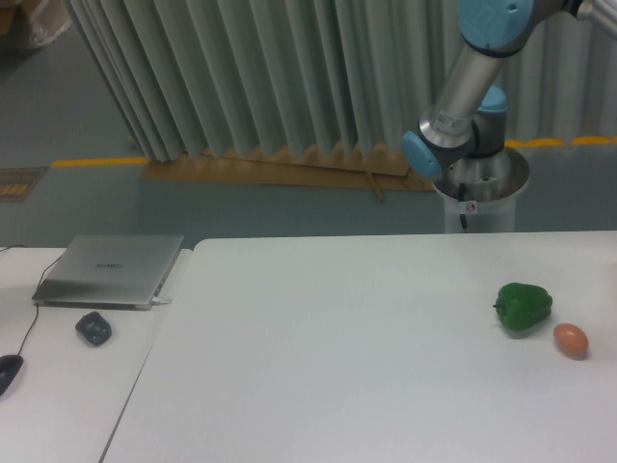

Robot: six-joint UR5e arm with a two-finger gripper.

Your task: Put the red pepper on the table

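The red pepper is out of view. The white table (337, 347) fills the lower part of the camera view. Only the arm's base and lower joints (463, 125) show at the back right, behind the table's far edge. The arm runs out of the frame at the top right, so the gripper is not seen.
A green bell pepper (523, 307) and a small orange-brown egg-shaped object (571, 340) sit close together at the table's right side. On the adjacent desk at the left lie a closed laptop (111, 270), a small dark object (93, 329) and a mouse (8, 371).
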